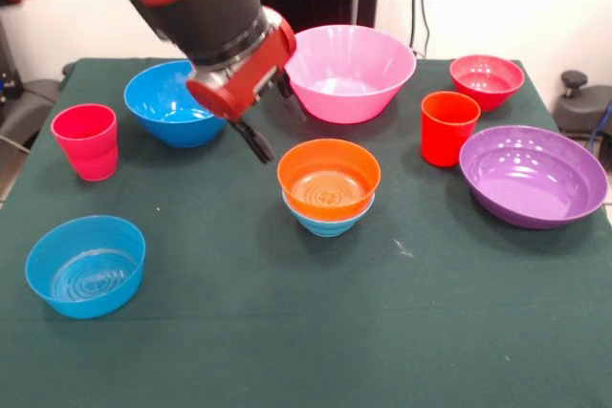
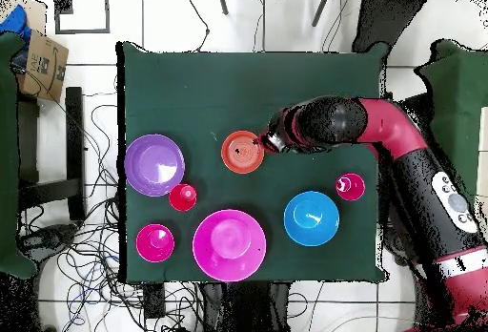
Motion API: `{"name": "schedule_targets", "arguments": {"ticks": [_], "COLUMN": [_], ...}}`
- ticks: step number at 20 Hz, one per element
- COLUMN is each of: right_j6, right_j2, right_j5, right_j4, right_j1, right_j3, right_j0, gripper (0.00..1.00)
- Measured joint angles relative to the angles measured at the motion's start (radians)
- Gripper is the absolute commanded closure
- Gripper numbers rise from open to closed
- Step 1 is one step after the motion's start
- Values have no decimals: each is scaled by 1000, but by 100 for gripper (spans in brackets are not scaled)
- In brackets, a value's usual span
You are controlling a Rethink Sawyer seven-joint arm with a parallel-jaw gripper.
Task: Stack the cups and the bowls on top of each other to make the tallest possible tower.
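Presently we list the contents of the dark green cloth-covered table [image 1: 287,332], each placed relative to the glossy orange plastic bowl [image 1: 328,177] near its middle, as seen from the front.

1. Tower: the orange bowl sits nested in a small light-blue plastic bowl [image 1: 327,220], of which only the lower body shows. We count two pieces in the pile.
2. Red and black robot arm [image 1: 206,7]: comes down from the upper left of the orange bowl. Its gripper [image 1: 273,121] hangs just to the left of and above the bowl's rim, with two dark fingers [image 1: 254,140] spread apart and nothing between them; we read the claw as released. In the overhead view the gripper [image 2: 272,143] lies just beside the orange bowl [image 2: 242,151].
3. Large pink plastic bowl [image 1: 351,71]: behind the orange bowl, upright.
4. Deep blue plastic bowl [image 1: 172,102]: behind and to the left, partly covered by the arm.
5. Pinkish-red stepped plastic tumbler [image 1: 86,141]: far left, upright.
6. Small blue plastic bowl [image 1: 86,266]: to the front left, well apart.
7. Orange-red smooth tapered plastic tumbler [image 1: 448,128]: to the right, upright.
8. Wide shallow purple plastic bowl [image 1: 533,176]: farther right, just beside the orange-red tumbler.
9. Small red plastic bowl [image 1: 487,80]: behind and to the right, near the table's edge.
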Motion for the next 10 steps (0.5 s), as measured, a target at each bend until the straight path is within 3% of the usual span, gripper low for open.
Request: {"name": "schedule_targets", "arguments": {"ticks": [5,10], "right_j6": [0,0], "right_j2": [-11,-30], "right_j5": [-46,-167], "right_j4": [-17,-38], "right_j1": [-43,-62], "right_j3": [0,2], "right_j0": [30,91], "gripper": [0,0]}}
